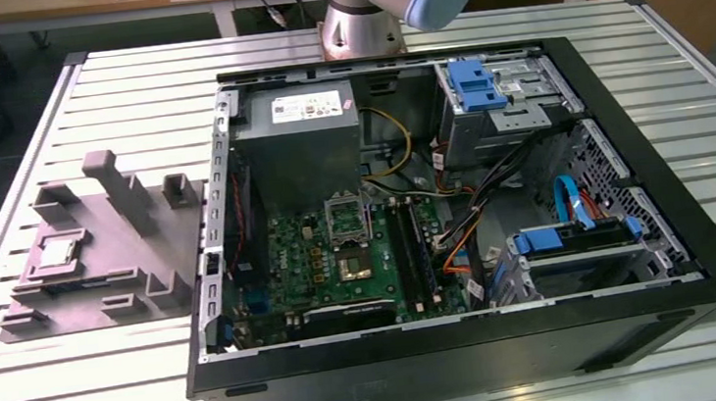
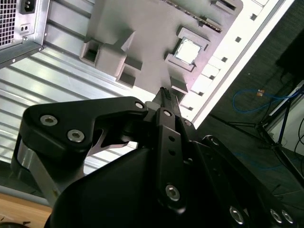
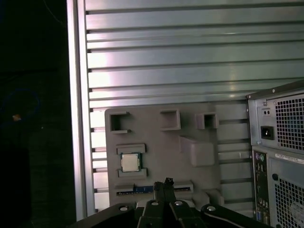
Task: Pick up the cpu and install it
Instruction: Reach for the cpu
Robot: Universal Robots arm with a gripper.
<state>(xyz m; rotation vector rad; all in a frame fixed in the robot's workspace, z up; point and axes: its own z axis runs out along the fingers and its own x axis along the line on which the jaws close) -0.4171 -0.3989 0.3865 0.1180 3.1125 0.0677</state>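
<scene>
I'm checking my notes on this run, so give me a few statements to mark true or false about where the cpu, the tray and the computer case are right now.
1. The cpu lies on the grey moulded tray. True.
2. The gripper holds the cpu. False: the gripper holds nothing, and the cpu sits on the tray, apart from it.
3. The computer case lies open with its motherboard exposed. True.
4. The tray is inside the computer case. False: it lies on the slatted table beside the case, on the exterior view's left.
</scene>
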